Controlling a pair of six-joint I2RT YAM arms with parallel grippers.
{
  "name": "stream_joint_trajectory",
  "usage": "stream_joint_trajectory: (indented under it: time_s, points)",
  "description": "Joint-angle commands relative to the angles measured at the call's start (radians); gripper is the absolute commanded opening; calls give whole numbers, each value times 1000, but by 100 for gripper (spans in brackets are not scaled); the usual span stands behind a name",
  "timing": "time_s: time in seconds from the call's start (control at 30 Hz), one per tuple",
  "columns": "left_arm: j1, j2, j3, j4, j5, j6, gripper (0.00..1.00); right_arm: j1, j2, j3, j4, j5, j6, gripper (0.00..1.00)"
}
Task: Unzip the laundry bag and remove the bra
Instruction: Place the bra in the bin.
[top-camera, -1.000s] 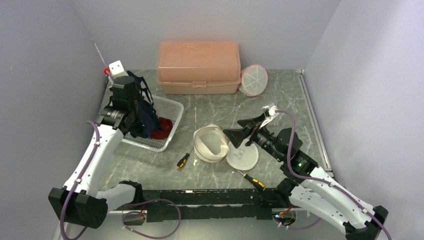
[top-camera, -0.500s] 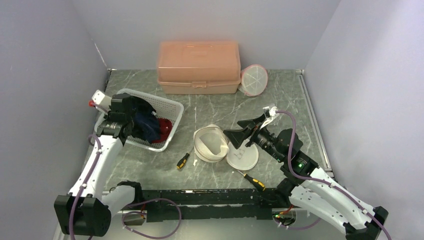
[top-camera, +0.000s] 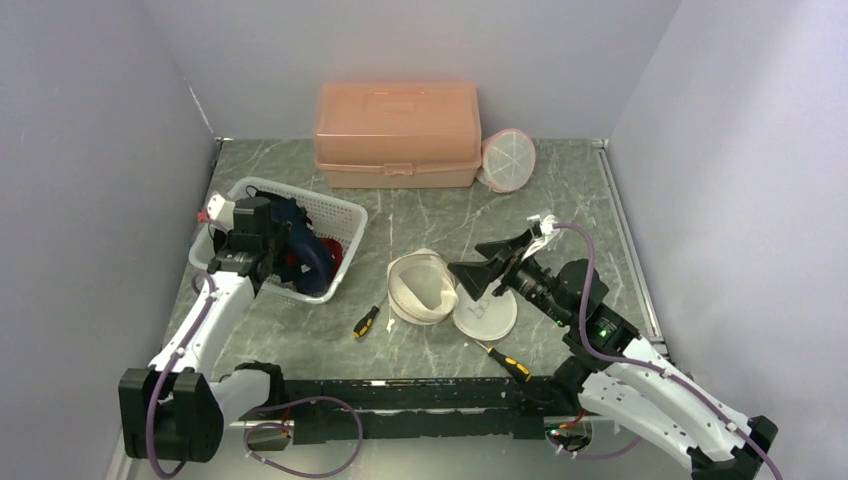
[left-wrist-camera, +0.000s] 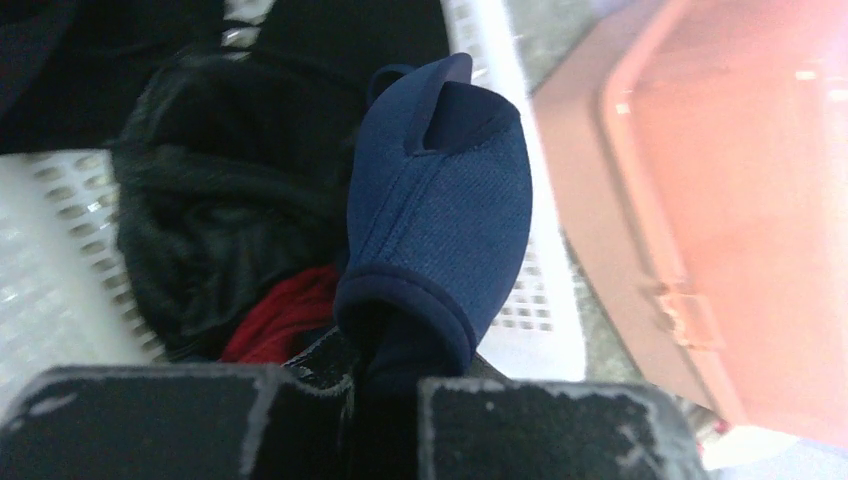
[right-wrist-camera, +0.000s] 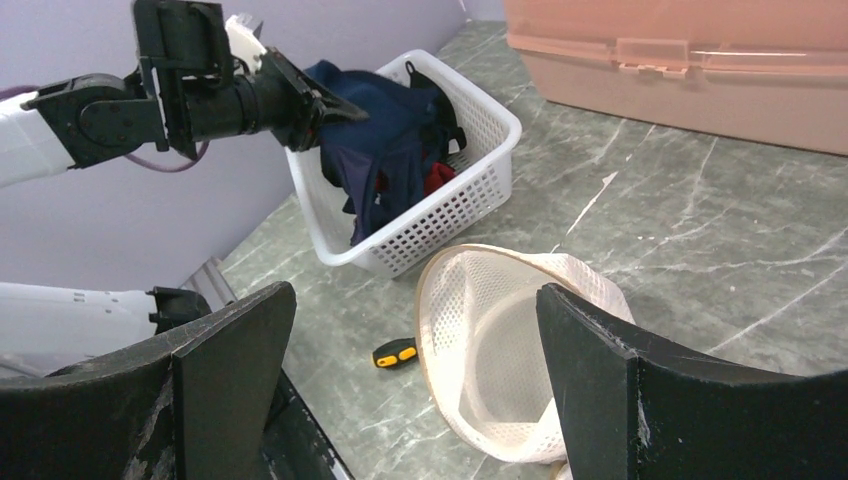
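Observation:
My left gripper (top-camera: 283, 250) is shut on the navy blue bra (top-camera: 305, 252) and holds it low over the white basket (top-camera: 345, 206). In the left wrist view the bra's cup (left-wrist-camera: 440, 220) sticks out from between the closed fingers (left-wrist-camera: 520, 425). The white mesh laundry bag (top-camera: 420, 287) lies open on its side at the table's middle, and its round flap (top-camera: 486, 313) lies flat beside it. My right gripper (top-camera: 490, 264) hovers open just right of the bag, with nothing between its fingers. From the right wrist, the bag's empty mouth (right-wrist-camera: 520, 340) faces me.
Red cloth (left-wrist-camera: 285, 315) and black cloth (left-wrist-camera: 215, 230) lie in the basket. A pink lidded box (top-camera: 397, 130) and a pink-rimmed mesh disc (top-camera: 508, 160) stand at the back. Two yellow-and-black screwdrivers (top-camera: 365, 321) (top-camera: 508, 364) lie near the front.
My left arm has come down from a raised pose, lowering the bra into the basket. The right arm has barely moved.

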Motion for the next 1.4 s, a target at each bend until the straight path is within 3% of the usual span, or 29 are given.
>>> stream_joint_trajectory:
  time_s: [0.0, 0.2, 0.43, 0.6, 0.63, 0.7, 0.87, 0.93, 1.07, 1.2, 1.3, 1.37]
  points:
    - [5, -63, -11, 263, 58, 55, 3, 3, -16, 8, 3, 13, -10, 95]
    - [7, -57, -29, 254, 62, 23, 3, 3, 11, 11, 23, -3, -5, 95]
    - [57, -80, -163, 274, 89, 3, 3, 3, 7, 10, 14, 1, -12, 95]
    - [70, -83, -182, 182, 52, -30, 3, 2, 12, 18, 10, -8, -13, 95]
    - [70, -89, -177, 157, 31, -27, 6, 2, 11, 19, 10, -7, -14, 95]
    - [70, -96, -156, 94, 1, -11, 28, 3, 6, 17, 9, -5, -17, 95]
    - [70, -78, -27, -90, -34, 37, 72, 2, -4, 22, 3, 28, -38, 94]
    - [70, -69, 36, -170, -53, 55, 81, 2, -7, 35, -4, 37, -55, 95]
    - [70, -84, 138, -300, -94, 107, 85, 2, -4, 60, -24, 51, -79, 94]
    - [70, -124, 217, -385, -127, 185, 83, 2, -3, 61, -22, 47, -73, 95]
    - [70, -155, 240, -391, -61, 233, 78, 2, 9, 60, -18, 37, -69, 94]
    - [70, -169, 224, -339, 60, 262, 68, 2, 20, 58, -12, 30, -65, 94]
